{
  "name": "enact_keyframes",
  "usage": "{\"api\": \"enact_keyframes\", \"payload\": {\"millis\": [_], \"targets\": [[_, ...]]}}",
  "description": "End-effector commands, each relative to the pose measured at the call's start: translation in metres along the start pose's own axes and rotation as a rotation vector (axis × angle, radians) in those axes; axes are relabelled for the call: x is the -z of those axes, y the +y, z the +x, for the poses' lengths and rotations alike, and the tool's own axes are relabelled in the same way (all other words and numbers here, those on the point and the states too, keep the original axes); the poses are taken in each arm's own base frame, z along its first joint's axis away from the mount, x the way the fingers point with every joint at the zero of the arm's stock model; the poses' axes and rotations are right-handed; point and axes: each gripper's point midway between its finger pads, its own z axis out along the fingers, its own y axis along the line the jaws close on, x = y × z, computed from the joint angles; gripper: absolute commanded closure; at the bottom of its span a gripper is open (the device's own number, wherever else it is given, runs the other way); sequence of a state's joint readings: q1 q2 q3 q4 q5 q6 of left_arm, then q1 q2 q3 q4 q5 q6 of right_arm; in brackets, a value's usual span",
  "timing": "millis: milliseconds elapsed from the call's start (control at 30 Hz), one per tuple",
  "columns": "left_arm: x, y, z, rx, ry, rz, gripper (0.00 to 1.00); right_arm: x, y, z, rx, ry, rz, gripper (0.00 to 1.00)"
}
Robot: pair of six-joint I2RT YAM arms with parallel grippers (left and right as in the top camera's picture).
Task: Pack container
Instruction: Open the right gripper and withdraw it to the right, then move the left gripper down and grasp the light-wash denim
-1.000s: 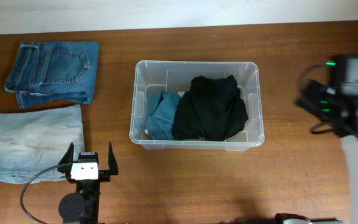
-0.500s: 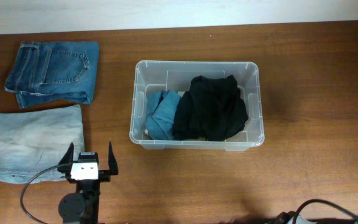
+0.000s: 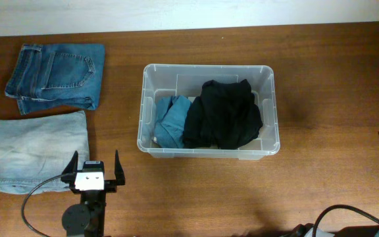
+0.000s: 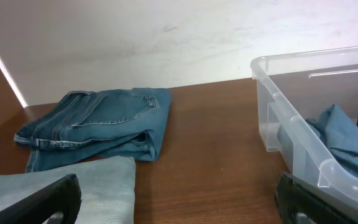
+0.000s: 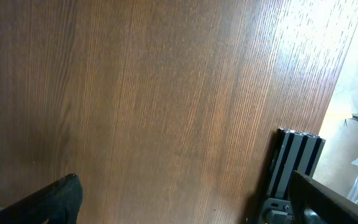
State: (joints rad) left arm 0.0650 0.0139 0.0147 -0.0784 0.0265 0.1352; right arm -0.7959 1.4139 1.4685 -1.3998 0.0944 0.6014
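Left claw (image 3: 96,163) wide, empty, near bench's front edge; pale folded jeans (image 3: 38,150) just left, container (image 3: 208,66) right-rearward. Right claw (image 5: 185,202) wide, farther.

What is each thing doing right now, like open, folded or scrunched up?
container: open on top, two clothes inside
black garment: scrunched up, in the container
blue garment: scrunched up, in the container
dark blue jeans: folded, outside the container
light blue jeans: folded, outside the container
left gripper: open, empty
right gripper: open, empty
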Motion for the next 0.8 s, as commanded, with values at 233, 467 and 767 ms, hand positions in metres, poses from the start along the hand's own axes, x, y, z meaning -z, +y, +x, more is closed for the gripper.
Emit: {"api": "enact_keyframes", "payload": {"millis": [233,467,767], "targets": [[0.007,-0.021,-0.043,0.033,-0.16,0.138,0.01,-0.003,-0.001,0.001,-0.012,0.011,0.002,0.02],[0.031,-0.037,-0.095,0.001,-0.17,0.268,0.01,-0.003,-0.001,0.001,-0.012,0.011,0.002,0.01],[0.008,0.002,-0.107,0.023,0.371,0.121,0.01,-0.003,-0.001,0.001,-0.012,0.011,0.002,0.02]]}}
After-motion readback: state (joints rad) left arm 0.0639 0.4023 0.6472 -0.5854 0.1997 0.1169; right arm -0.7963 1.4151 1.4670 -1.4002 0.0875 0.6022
